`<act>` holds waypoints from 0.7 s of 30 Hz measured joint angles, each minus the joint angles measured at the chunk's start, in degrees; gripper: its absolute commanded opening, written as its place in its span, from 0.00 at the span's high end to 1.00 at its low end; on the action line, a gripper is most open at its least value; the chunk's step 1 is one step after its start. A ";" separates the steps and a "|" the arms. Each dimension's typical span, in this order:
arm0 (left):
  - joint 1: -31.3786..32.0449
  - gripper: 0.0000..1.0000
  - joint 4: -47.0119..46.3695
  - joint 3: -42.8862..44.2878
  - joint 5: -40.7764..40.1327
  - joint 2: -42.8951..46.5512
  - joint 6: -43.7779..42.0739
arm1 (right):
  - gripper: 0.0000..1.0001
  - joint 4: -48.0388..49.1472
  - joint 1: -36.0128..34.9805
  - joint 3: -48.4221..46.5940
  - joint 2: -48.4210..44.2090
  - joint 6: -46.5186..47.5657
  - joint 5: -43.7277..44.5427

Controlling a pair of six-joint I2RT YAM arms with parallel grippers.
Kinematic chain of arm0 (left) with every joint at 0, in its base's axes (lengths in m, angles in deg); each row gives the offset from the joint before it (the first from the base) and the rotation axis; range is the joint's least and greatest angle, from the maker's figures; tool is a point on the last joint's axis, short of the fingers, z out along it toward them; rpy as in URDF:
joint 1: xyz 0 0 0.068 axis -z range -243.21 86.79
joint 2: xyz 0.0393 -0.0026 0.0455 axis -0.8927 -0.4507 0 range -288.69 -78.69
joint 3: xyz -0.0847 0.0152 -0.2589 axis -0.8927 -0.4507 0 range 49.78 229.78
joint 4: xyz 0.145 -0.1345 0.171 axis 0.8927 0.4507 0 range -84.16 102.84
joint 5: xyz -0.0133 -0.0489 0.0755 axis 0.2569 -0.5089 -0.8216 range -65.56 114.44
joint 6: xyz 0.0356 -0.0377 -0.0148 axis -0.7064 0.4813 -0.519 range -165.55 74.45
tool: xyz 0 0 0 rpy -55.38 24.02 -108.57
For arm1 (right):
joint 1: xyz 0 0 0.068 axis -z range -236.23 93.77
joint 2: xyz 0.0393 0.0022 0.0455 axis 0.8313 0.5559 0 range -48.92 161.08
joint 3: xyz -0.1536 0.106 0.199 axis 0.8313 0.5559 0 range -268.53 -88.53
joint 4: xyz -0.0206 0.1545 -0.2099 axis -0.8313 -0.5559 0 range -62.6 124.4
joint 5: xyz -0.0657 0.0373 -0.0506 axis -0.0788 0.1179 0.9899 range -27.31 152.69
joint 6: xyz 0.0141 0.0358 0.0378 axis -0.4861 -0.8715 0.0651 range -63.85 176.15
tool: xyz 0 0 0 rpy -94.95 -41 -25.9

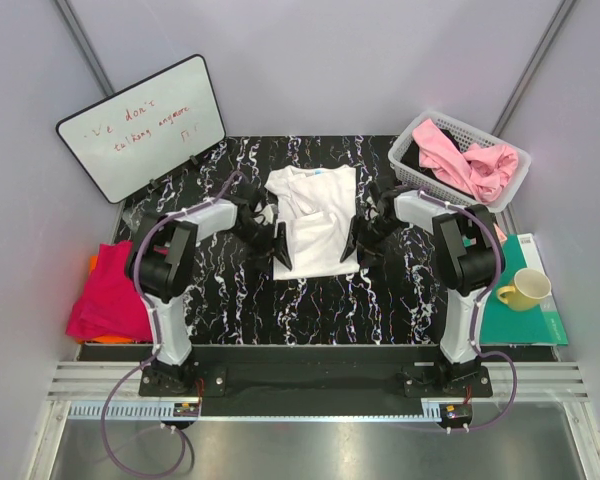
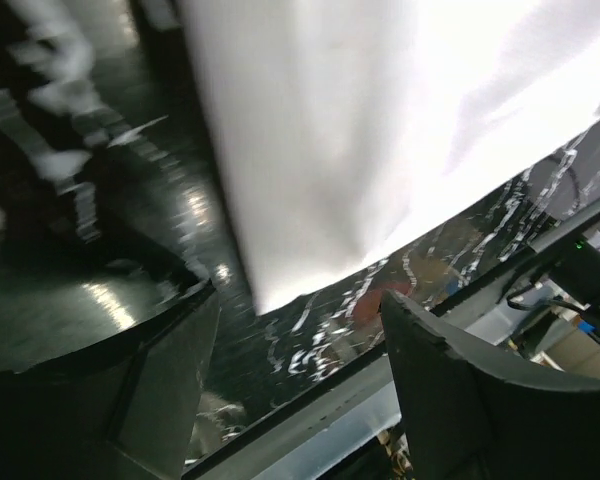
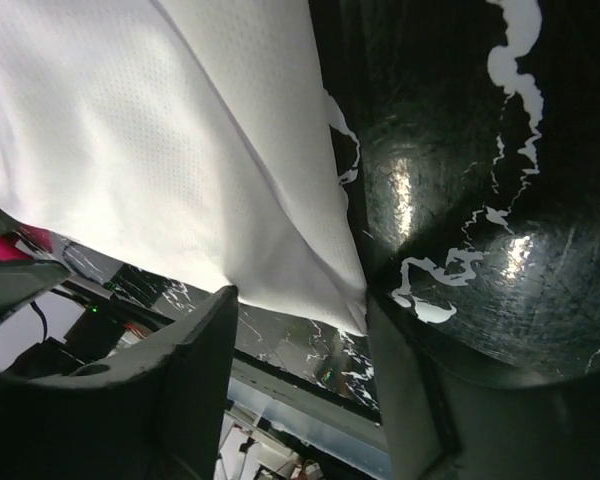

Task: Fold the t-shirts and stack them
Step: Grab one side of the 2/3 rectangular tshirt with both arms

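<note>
Holding pink t-shirts (image 1: 452, 150), the mesh basket (image 1: 411, 150) sits back-right; both jaws stand released beside the white t-shirt (image 1: 315, 215).

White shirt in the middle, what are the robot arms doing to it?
The left arm and right arm are folding the white shirt on the table. It lies partly folded, and their jaws stand open at either side, holding nothing. Pink shirts wait in the basket.

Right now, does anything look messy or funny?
Yes. The pink t-shirts sit crumpled in a heap in the white basket at the far right, and the white t-shirt in the middle lies only half folded, slightly crooked.
</note>
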 measured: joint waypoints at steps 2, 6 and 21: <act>1.53 0.63 -0.42 1.51 0.85 -1.53 0.74 | 0.70 0.42 0.00 0.00 0.48 -0.33 -0.46; 4.02 1.00 -2.58 3.19 1.88 -5.16 2.21 | 1.00 0.98 0.00 0.09 1.60 -0.61 -1.57; 4.83 1.00 2.05 -5.49 1.07 4.00 1.77 | 1.00 -1.81 -0.13 8.74 -4.83 -0.85 -7.89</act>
